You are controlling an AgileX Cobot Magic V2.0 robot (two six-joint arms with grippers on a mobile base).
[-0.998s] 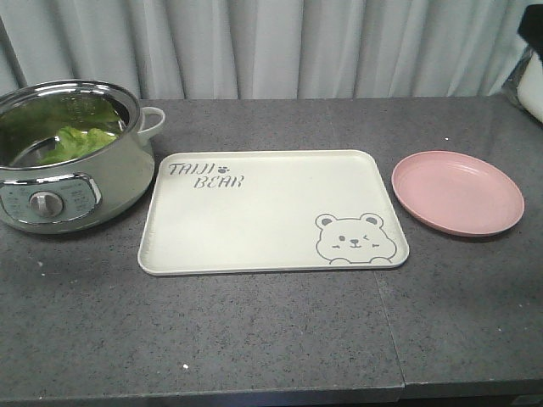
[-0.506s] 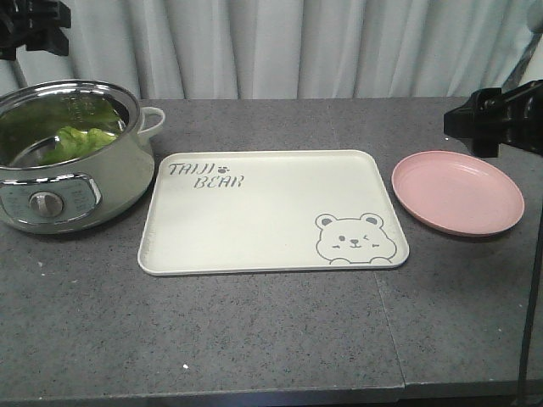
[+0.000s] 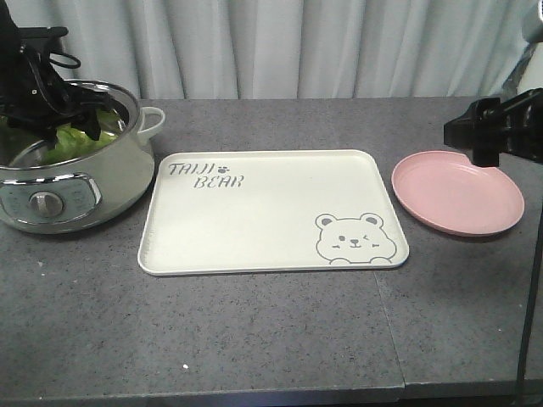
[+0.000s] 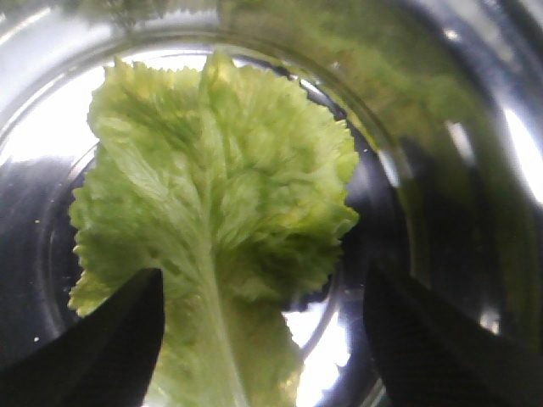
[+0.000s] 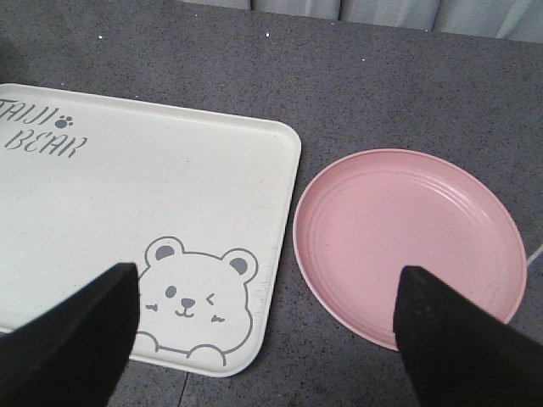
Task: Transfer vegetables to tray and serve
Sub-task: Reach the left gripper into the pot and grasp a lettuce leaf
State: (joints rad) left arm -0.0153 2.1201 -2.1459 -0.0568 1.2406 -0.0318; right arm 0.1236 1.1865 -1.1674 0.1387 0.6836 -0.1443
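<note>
Left pincer (image 4: 263, 273) newly over crinkled lettuce (image 4: 221, 195)

The left gripper (image 4: 263, 273) points down into the electric pot (image 4: 475, 170), whose shiny curved wall rings both spread jaws. The lettuce leaf (image 4: 221, 195) lies uncovered between them. Below the right gripper's (image 5: 267, 270) wide jaws, a narrow strip of grey table (image 5: 284, 339) separates the tray (image 5: 127, 186) under one finger from the pink plate (image 5: 407, 237) under the other.

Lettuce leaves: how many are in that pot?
1. The lettuce leaf lies flat on the shiny bottom of the pot, below the left tool. Green on the wall looks like reflection; more could hide underneath.
</note>
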